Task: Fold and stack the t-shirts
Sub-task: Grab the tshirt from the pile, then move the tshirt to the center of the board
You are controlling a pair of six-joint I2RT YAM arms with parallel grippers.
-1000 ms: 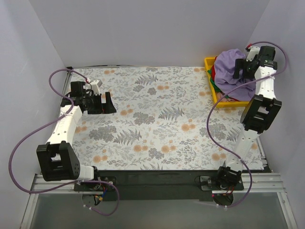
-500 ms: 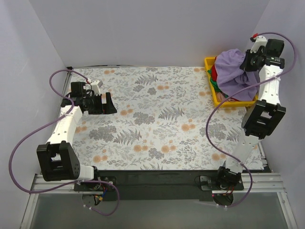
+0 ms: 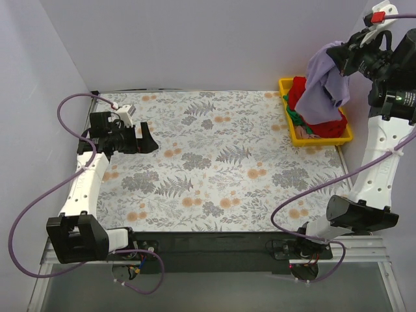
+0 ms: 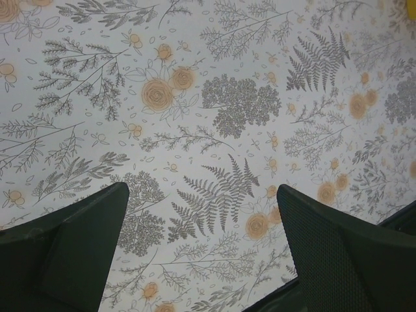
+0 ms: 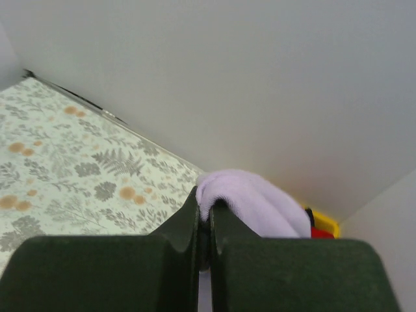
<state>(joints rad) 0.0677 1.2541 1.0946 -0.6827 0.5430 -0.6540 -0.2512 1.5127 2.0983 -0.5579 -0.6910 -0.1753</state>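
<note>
High at the back right, my right gripper [image 3: 343,57] is shut on the lavender-purple t-shirt [image 3: 327,78], which hangs in the air above the yellow tray [image 3: 285,86]. In the right wrist view the right gripper [image 5: 204,207] pinches a fold of the lavender t-shirt [image 5: 257,208]. A red t-shirt [image 3: 313,110] fills the tray, with green [image 3: 292,117] and pale pink [image 3: 305,133] cloth showing at its front. My left gripper [image 3: 140,140] hovers open over the left side of the floral cloth [image 3: 214,162]. Nothing lies between the left gripper's [image 4: 201,244] fingers.
The floral-patterned cloth [image 4: 208,97] covers the whole table. Grey walls close in the back and both sides. Purple cables loop beside each arm. The tray sits in the back right corner against the wall.
My right gripper shut on the lavender t-shirt and lifted it up out of the tray, uncovering the red one. The left arm rose slightly.
</note>
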